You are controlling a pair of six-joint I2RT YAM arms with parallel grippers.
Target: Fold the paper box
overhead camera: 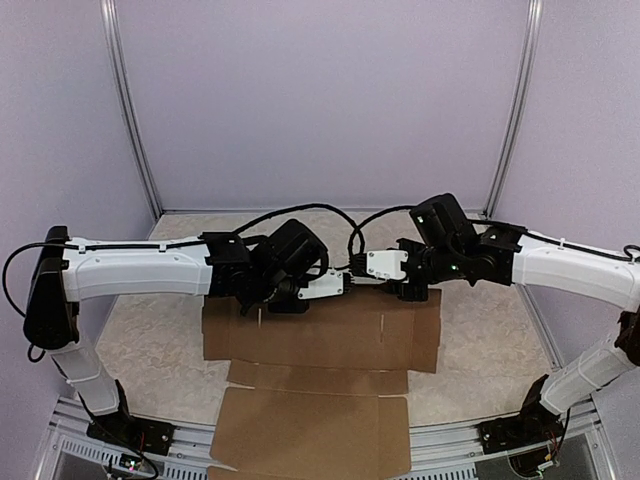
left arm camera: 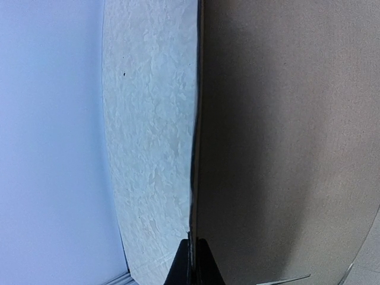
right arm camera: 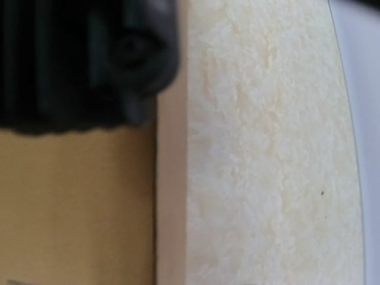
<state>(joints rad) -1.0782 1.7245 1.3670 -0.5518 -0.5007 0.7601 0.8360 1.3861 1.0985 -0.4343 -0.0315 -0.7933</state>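
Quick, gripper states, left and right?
Left gripper: closed, pinching an edge of the paper box.
Right gripper: at the paper box's far edge; open or closed cannot be told.

This looks like a robot test booth in a lab. Plain lilac walls (overhead camera: 320,90) and metal frame posts (overhead camera: 129,110) enclose a marbled table (overhead camera: 150,345) with two robot arms (overhead camera: 140,270) bolted on.

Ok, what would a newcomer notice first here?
The big brown cardboard sheet spreads from the middle of the table to its near edge. The left arm and right arm lean in over its far edge, almost meeting. The left pincer is shut on that edge; the right pincer is there too, grip unclear.
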